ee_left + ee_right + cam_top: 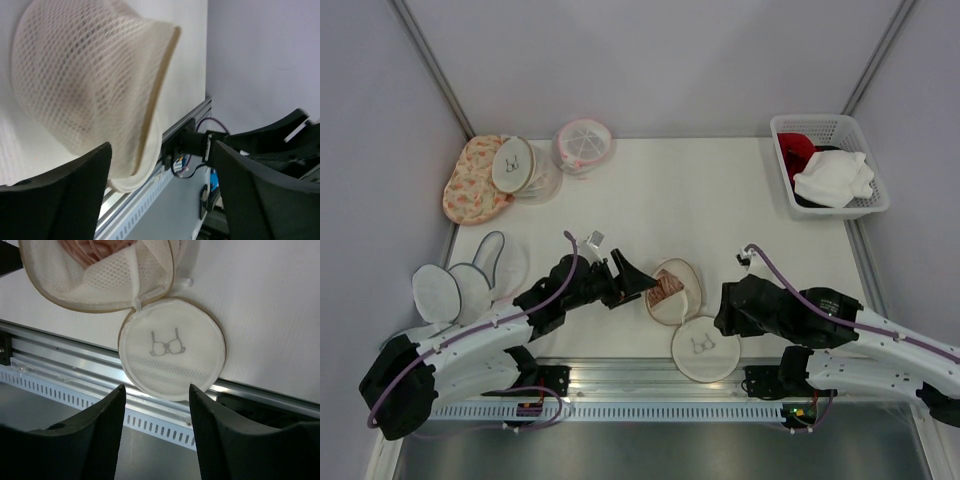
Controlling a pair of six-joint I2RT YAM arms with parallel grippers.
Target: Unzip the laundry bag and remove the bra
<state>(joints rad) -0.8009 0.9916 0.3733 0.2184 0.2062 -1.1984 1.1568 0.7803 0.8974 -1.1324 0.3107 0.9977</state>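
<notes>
- White table: bag unzipped, bra showing in its 12 o'clock half.
- Left claw, right claw: both agape, empty.
- Next I'd pinch bra out.

Left arm and right arm: white link covers, black joint housings. A purple cable ran along each, with a small white connector at the wrist end. Fingers were matte black, tapered and finely textured.

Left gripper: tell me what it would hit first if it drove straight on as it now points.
Most likely the opened laundry bag: its raised mesh half sits just ahead of the left gripper, though the gap is unclear.
</notes>
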